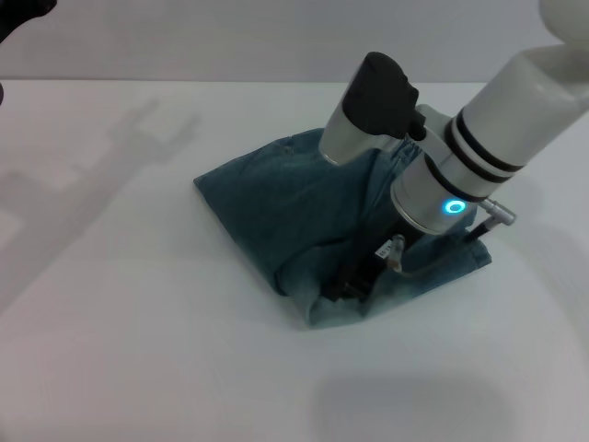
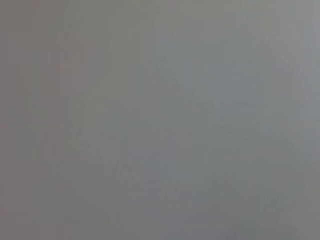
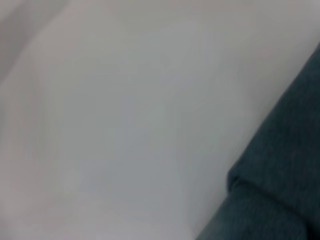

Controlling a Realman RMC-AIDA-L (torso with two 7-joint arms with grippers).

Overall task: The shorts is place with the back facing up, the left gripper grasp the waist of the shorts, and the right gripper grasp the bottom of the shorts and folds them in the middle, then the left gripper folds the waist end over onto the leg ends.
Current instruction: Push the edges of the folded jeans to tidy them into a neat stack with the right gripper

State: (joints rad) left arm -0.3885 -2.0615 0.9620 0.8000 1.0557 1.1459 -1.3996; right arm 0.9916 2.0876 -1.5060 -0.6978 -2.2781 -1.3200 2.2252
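Right claw [image 1: 339, 287] low on folded shorts [image 1: 276, 198]

Your head camera looks forward and down from above onto the white table [image 1: 138, 350], taking in its far edge and the shorts [image 1: 276, 203] near the middle, with the right arm [image 1: 479, 138] reaching in from the upper right. Your right wrist camera sits very close to the table [image 3: 110, 130], catching only an edge of the shorts [image 3: 280, 190]; these 2 views share that cloth. Your left wrist camera shows only plain grey.
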